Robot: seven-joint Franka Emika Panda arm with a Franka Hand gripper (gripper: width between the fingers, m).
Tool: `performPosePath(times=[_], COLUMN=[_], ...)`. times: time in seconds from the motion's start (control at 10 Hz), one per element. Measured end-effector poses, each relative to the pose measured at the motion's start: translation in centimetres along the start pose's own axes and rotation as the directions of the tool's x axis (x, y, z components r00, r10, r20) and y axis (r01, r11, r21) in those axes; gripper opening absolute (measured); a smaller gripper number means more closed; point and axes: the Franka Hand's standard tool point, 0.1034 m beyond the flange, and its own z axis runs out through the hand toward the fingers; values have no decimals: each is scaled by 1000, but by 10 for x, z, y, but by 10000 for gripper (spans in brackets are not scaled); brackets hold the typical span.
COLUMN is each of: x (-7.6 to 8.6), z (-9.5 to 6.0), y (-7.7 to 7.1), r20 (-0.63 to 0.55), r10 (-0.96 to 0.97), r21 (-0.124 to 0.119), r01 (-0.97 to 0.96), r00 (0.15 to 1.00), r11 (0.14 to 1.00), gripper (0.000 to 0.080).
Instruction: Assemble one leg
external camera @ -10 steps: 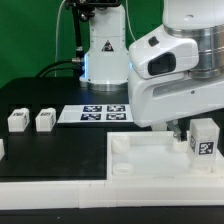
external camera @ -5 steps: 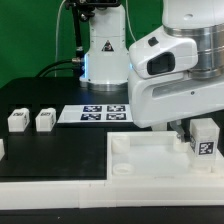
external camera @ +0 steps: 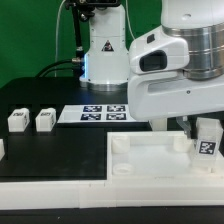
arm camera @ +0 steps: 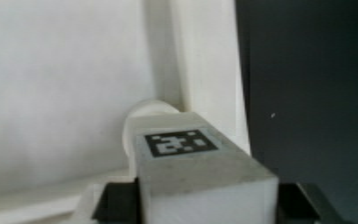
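End effector clamped on the leg | long axis upright, tag facing exterior camera | at corner of white tray, exterior view's right

On the black desk, one white leg sits just beside a second leg, near the marker board. A large white tray lies toward the exterior view's right.

A small white plastic leg, square tag up, clamped between dark gripper fingers, over a big white tray's rim.
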Motion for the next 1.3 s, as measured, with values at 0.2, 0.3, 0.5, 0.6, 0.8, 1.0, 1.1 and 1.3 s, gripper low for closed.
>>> performPosePath(times=[0.2,0.3,0.5,0.6,0.8,1.0,1.1,1.3], x=[2,4,4,4,3,2,3,2], z=[1,1,3,3,4,4,4,4], y=[3,8,14,15,15,15,14,14], r20=[-72,-108,-137,-114,-26,29,58,51], r10=[197,281,459,569,759,857,895,884], r21=[39,82,161,202,248,252,253,252], r01=[-195,-273,-437,-542,-731,-834,-874,-862], r00=[978,953,878,814,651,514,442,466], r11=[980,958,885,816,636,491,415,440], gripper=[318,318,300,300,300,300,300,300])
